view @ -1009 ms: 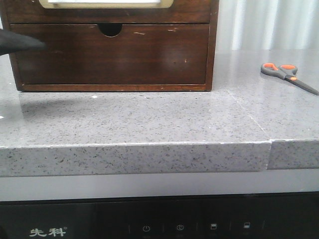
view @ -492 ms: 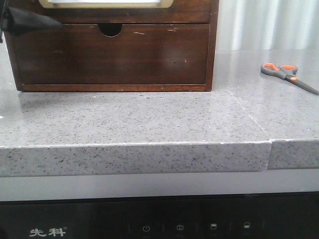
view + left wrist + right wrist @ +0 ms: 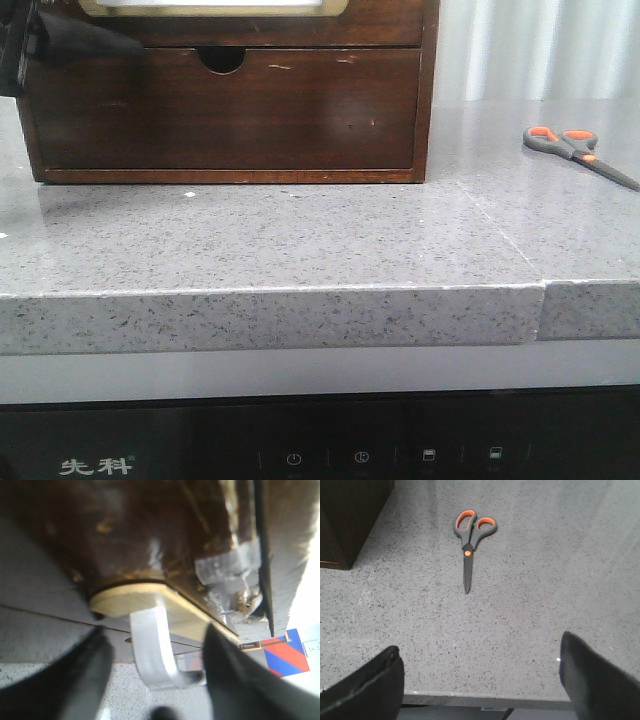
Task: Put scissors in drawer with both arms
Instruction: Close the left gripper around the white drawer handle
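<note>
The scissors lie flat on the grey counter at the right, orange loops toward the cabinet; in the right wrist view the scissors rest well ahead of my open right gripper, which holds nothing. The drawer is shut in its dark cabinet, with its finger notch at the top edge. My left gripper hovers at the cabinet's upper left corner. In the left wrist view my left gripper is open, its fingers either side of a white curved strip under a pale round piece, all blurred.
The dark wooden cabinet frame stands at the back left of the speckled counter. A seam splits the counter on the right. The counter's front edge lies just under my right gripper. An appliance panel sits below.
My left gripper has risen and shifted right, from beside the drawer's upper left to the cabinet's top left corner. Scissors and drawer have not moved.
</note>
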Controlling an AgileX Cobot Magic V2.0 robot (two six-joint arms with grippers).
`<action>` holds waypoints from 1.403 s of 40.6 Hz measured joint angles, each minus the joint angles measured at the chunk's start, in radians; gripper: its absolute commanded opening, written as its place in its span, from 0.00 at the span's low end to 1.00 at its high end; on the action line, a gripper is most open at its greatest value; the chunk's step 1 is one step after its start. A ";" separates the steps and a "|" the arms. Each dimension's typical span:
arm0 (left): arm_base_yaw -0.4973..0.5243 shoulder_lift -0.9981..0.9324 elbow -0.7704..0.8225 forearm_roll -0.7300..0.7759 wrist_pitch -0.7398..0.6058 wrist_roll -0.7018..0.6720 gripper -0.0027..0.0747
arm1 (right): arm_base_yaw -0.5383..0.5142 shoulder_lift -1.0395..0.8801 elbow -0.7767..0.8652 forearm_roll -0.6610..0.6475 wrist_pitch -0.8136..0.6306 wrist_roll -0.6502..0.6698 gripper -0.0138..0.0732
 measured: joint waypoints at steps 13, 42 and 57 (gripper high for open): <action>0.015 0.007 -0.004 -0.025 0.048 -0.046 0.14 | 0.000 0.000 0.000 0.000 0.000 0.000 0.90; 0.018 -0.371 0.376 -0.035 0.054 -0.044 0.14 | 0.000 0.000 0.000 0.000 0.000 0.000 0.90; 0.020 -0.597 0.539 -0.020 0.046 -0.053 0.14 | 0.000 0.000 0.000 0.000 0.000 0.000 0.90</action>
